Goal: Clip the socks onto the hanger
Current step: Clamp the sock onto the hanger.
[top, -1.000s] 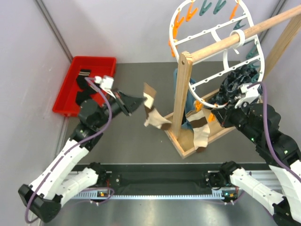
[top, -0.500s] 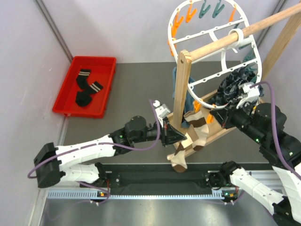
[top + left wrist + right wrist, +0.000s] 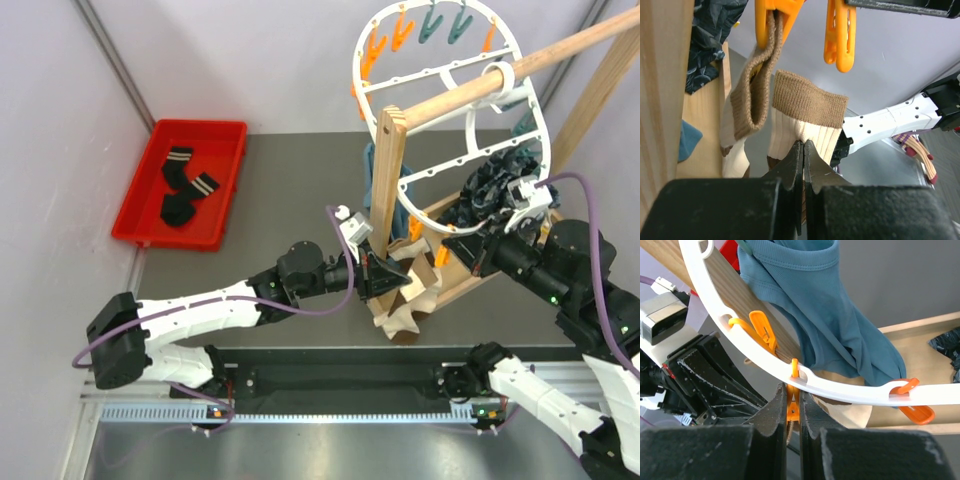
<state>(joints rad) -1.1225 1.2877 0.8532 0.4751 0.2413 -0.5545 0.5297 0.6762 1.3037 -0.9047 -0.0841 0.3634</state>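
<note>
The left tool [image 3: 802, 150] is clamped on a brown-cuffed sock [image 3: 807, 107], its cuff pointing up, just below and beside an orange peg [image 3: 840, 35] on the hanger [image 3: 840, 390]. The right tool [image 3: 792, 400] pinches that peg at the rim.

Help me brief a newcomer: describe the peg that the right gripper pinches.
Start at the white oval hanger on the wooden pole. Orange pegs dangle from its lower rim; the wanted peg is the only one pinched in the right gripper.
</note>
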